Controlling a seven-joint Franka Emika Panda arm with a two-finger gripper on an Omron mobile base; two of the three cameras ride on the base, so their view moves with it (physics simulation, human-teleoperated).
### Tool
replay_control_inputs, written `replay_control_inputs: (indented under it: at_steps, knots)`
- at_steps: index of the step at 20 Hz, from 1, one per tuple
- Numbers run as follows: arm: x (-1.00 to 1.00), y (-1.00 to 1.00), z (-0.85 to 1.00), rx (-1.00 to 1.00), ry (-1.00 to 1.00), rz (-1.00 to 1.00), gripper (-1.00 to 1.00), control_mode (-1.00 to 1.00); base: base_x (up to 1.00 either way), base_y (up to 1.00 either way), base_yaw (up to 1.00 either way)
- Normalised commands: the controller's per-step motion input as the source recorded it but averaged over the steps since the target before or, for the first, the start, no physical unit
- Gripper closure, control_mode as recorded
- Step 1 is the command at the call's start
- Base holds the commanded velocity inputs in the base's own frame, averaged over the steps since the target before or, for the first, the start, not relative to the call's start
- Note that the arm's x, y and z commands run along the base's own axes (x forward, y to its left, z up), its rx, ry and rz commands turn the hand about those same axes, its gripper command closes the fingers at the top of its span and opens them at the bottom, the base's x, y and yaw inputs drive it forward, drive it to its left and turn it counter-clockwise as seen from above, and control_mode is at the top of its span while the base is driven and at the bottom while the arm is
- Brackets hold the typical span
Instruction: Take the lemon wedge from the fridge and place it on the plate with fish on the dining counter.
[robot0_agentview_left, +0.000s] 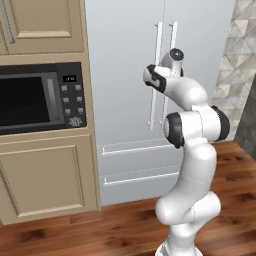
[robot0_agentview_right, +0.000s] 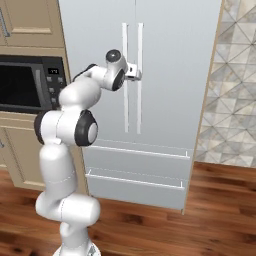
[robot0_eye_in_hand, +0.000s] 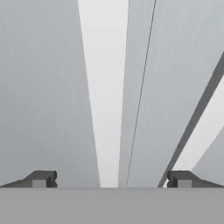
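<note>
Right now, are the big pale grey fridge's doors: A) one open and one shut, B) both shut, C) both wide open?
B: the tall pale grey fridge has both doors flat and closed, and the open end effector sits at its long white bar handles.

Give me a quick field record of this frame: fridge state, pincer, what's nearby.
fridge: both upper doors shut, two lower drawers shut
door handles: two white vertical bars, side by side at the door seam
pincer: open, right in front of the left handle, nothing held
microwave: black, built into the beige cabinets left of the fridge
floor: reddish-brown wood
lemon wedge: hidden, doors shut
</note>
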Motion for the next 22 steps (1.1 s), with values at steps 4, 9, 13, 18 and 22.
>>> replay_control_inputs:
  at_steps: [4, 9, 13, 18, 22]
  knots:
    - [0.37, 0.00, -0.12, 0.00, 0.00, 0.00, -1.00, -1.00, 0.00, 0.00, 0.00]
    - [0.42, 0.00, -0.17, 0.00, 0.00, 0.00, -1.00, -1.00, 0.00, 0.00, 0.00]
    - [0.36, 0.00, -0.13, 0.00, 0.00, 0.00, -1.00, -1.00, 0.00, 0.00, 0.00]
    - [0.32, 0.00, -0.11, 0.00, 0.00, 0.00, 1.00, -1.00, 0.00, 0.00, 0.00]
    - [0.00, 0.00, 0.00, 0.00, 0.00, 0.00, 1.00, -1.00, 0.00, 0.00, 0.00]
